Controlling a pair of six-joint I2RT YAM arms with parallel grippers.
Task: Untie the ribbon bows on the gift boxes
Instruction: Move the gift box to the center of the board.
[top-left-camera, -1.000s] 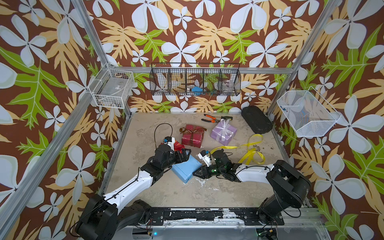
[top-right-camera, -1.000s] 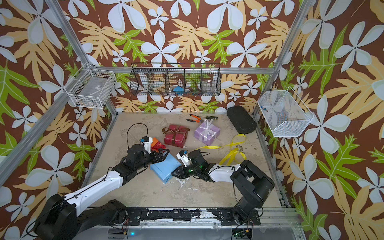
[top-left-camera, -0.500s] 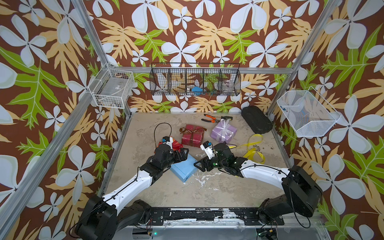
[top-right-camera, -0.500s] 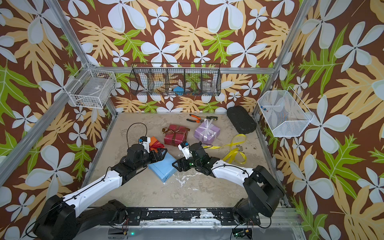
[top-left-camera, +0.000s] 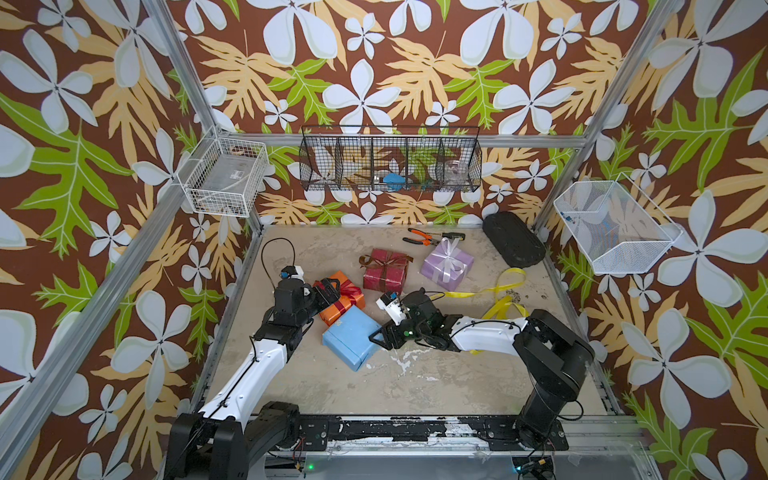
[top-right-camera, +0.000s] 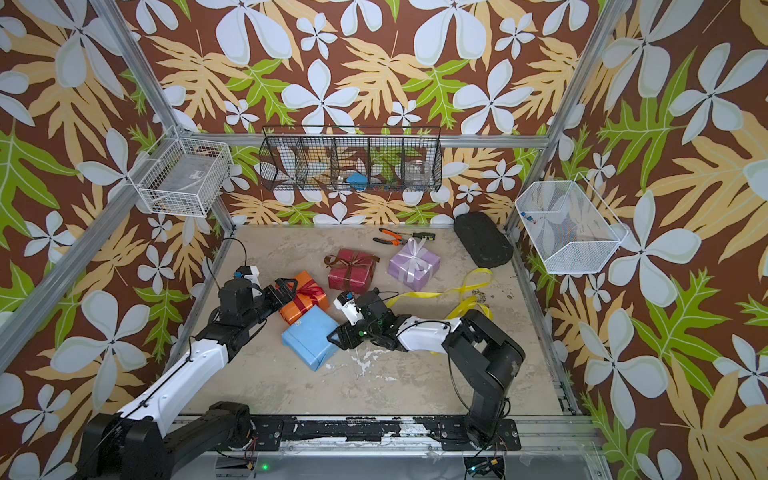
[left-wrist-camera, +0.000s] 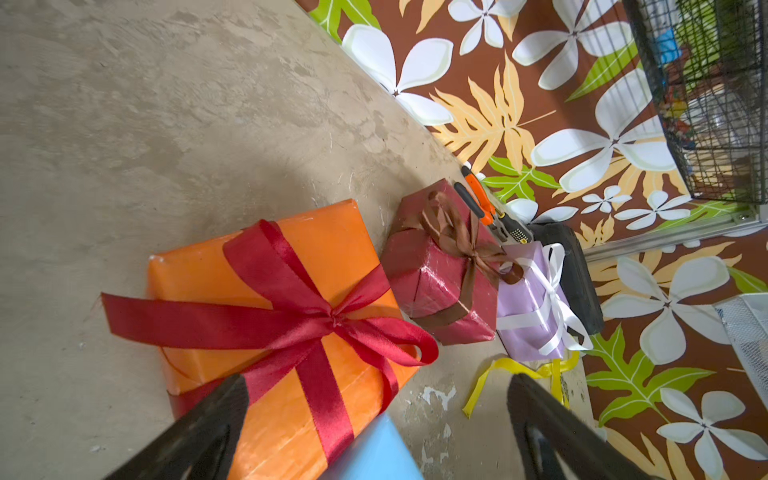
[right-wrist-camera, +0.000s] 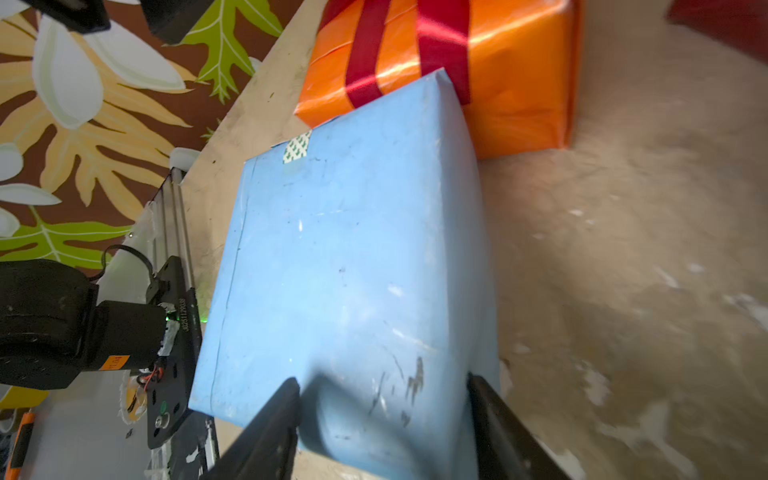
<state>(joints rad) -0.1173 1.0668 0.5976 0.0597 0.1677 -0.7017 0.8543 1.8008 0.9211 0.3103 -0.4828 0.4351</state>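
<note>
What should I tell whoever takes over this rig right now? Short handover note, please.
Left gripper: open, poised over the tied red satin bow on the glossy orange gift box.
Right gripper: jaws parted around a corner of the light blue gift box; grip unclear.
Done: blue box carries no ribbon; a yellow satin ribbon lies loose on the table.
Left: red bow, brown satin bow on the dark red box, white satin bow on the lilac box.
</note>
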